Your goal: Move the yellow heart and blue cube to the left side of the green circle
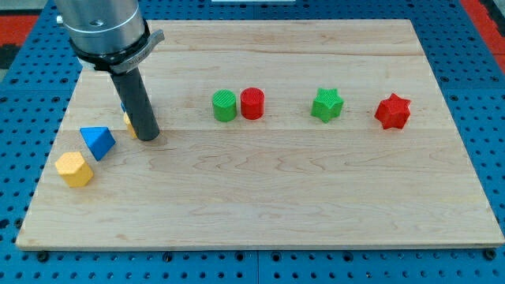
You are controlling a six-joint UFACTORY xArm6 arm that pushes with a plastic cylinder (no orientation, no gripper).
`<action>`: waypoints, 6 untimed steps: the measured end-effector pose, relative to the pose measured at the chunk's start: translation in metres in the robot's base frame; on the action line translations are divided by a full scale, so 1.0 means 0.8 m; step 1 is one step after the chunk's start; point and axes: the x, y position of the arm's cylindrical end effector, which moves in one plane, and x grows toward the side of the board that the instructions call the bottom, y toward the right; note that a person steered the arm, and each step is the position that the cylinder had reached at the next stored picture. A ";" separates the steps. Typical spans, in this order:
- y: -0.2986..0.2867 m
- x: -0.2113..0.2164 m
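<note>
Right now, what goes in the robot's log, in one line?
my tip: against a mostly hidden yellow block | blue triangle block: view's left of tip | green circle: close to red cylinder

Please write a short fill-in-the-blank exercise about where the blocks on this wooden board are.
1. The green cylinder block is close to a ____ cylinder block on its right in the view.
2. The block farthest to the view's right is a red ____.
3. My tip partly hides a small ____ block.

Missing words: red; star; yellow

Bright, even light; sharp, soft shadows.
</note>
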 end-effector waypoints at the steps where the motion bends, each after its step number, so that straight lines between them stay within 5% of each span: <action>1: -0.040 0.039; 3: -0.108 0.011; 6: -0.036 -0.015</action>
